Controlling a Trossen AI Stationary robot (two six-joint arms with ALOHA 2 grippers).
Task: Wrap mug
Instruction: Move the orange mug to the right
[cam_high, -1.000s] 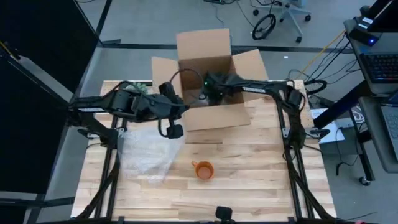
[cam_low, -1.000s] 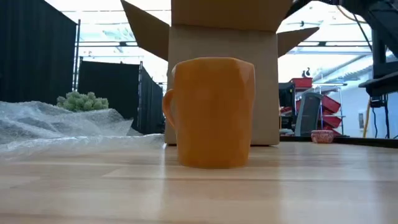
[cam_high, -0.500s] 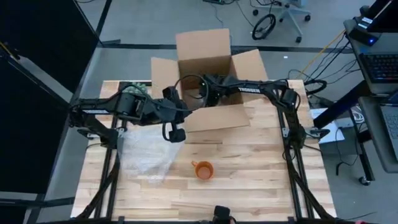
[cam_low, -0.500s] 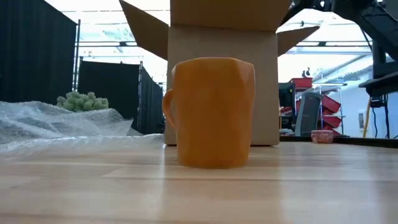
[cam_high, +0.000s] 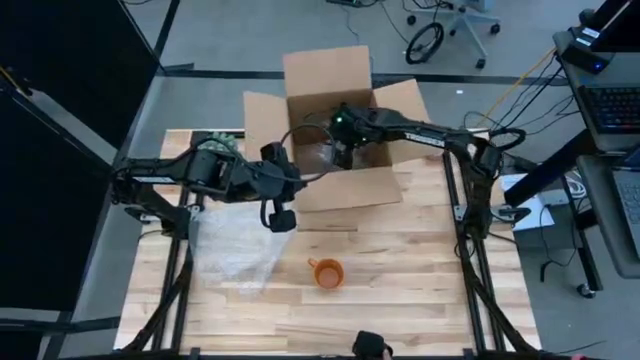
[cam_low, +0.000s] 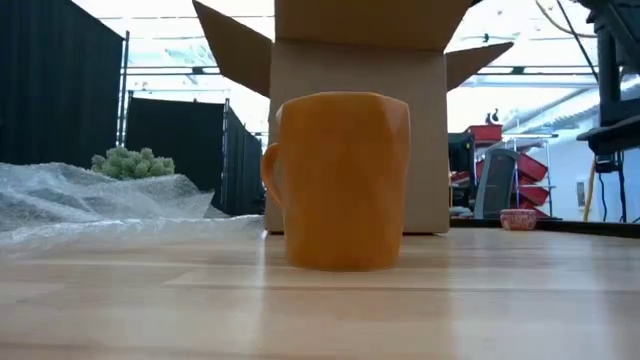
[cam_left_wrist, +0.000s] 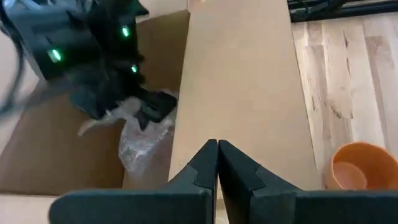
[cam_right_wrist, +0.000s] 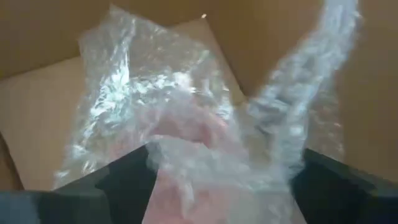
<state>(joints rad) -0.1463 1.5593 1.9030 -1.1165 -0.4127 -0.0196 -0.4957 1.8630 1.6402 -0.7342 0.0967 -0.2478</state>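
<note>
So the orange ceramic mug (cam_high: 326, 273) stands bare on the bench, well in front of the open brown cardboard box (cam_high: 335, 135), nothing wrapped round it yet. Right gripper (cam_left_wrist: 148, 111) is down inside the box, jaws clamped on a bubble-wrapped bundle (cam_right_wrist: 186, 143). Left gripper (cam_left_wrist: 217, 163) hovers just at the box's front wall, jaws closed and empty. A loose sheet of clear bubble wrap (cam_high: 235, 243) lies left of the mug. Light wooden plank bench (cam_high: 420, 290), grey floor, black curtains behind the box.

no readable text, labels or signs
</note>
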